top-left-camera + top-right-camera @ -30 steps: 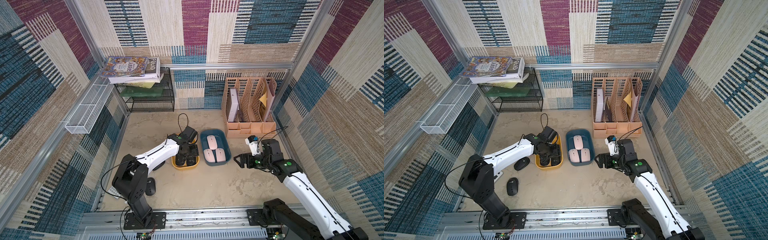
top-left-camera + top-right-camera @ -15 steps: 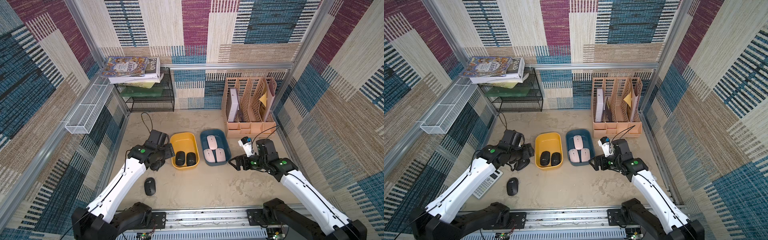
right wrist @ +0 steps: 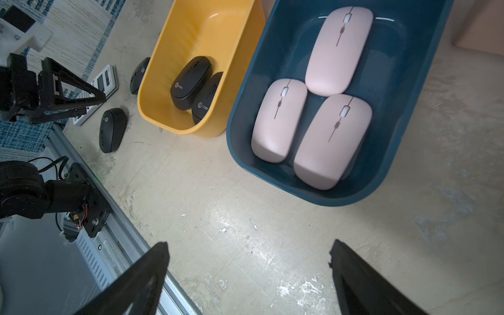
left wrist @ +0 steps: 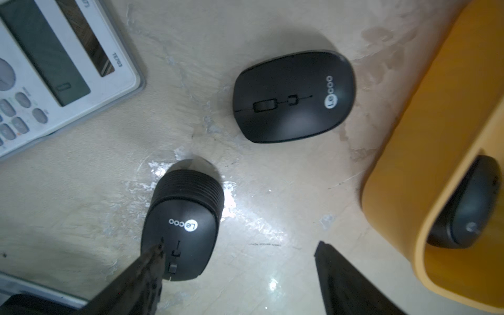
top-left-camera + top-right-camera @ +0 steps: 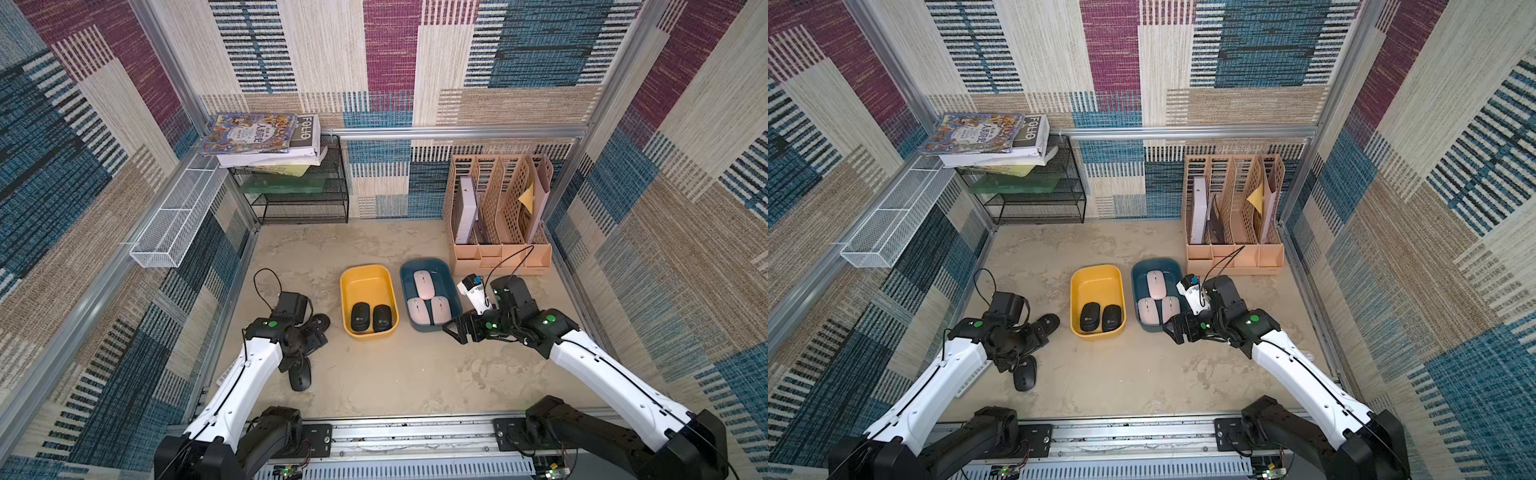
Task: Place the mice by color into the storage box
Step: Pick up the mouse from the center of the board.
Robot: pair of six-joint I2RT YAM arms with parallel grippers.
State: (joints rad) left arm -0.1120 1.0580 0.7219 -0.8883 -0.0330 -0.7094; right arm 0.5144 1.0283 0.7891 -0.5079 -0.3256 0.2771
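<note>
Patchwork woven walls [image 5: 83,174] in blue, plum and straw close the cell in on three sides. A white wire basket [image 5: 178,216] hangs on the left wall. In the back left corner, a black mesh shelf [image 5: 303,203] carries a stack of books [image 5: 257,137].

The counter [image 5: 374,382] is mottled, scuffed beige, with glare showing in the left wrist view. A white-and-grey calculator [image 4: 54,68] lies at its left edge.

The left gripper [image 4: 240,245] hovers low there, its jaws wide apart and holding nothing. One finger overlaps a black mouse [image 4: 181,226] lying on the counter and possibly touches it, though the view does not settle that. A second black mouse [image 4: 293,96] lies apart from it, nearer the yellow tub [image 5: 365,269]. Two more black mice [image 5: 360,318] sit side by side at that tub's near end.

Just beside it, the blue tub [image 5: 428,262] holds three pink mice [image 5: 424,284] packed against one another. The right gripper [image 3: 248,244] hangs over bare counter by the blue tub's near corner, its jaws wide apart and empty.

At the back right, a peach file organizer [image 5: 498,216] stands against the rear wall. An aluminium rail [image 5: 407,432] runs along the front edge.
</note>
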